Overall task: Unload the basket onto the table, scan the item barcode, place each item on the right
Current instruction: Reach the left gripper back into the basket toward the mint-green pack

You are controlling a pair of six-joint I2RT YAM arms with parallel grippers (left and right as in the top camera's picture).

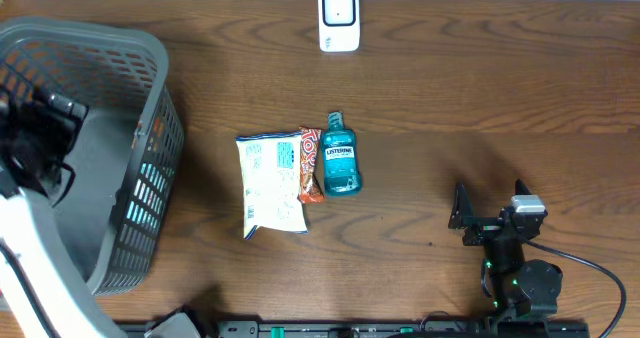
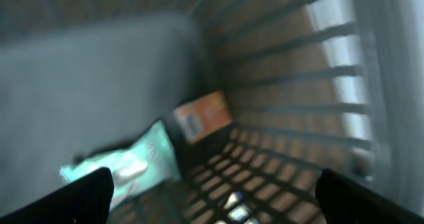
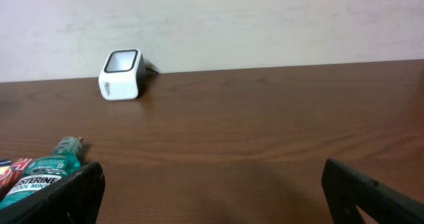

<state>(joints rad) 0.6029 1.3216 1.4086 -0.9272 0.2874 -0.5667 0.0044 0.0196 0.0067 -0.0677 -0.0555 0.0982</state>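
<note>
The white barcode scanner (image 1: 339,19) stands at the table's far edge, also in the right wrist view as the scanner (image 3: 122,75). Mid-table lie a white snack bag (image 1: 272,183), an orange bar (image 1: 311,165) and a blue Listerine bottle (image 1: 340,160). My left gripper (image 2: 212,201) hangs open inside the grey basket (image 1: 100,30), above a mint-green packet (image 2: 132,164) and an orange box (image 2: 202,116), touching neither. My right gripper (image 1: 462,218) rests open at the near right, nothing between its fingers (image 3: 73,194), the bottle (image 3: 40,174) to its left.
The basket's slatted wall (image 2: 298,85) rises close on the right of my left gripper. The basket fills the table's left end. A black cable (image 1: 590,263) trails from the right arm's wrist near the front edge.
</note>
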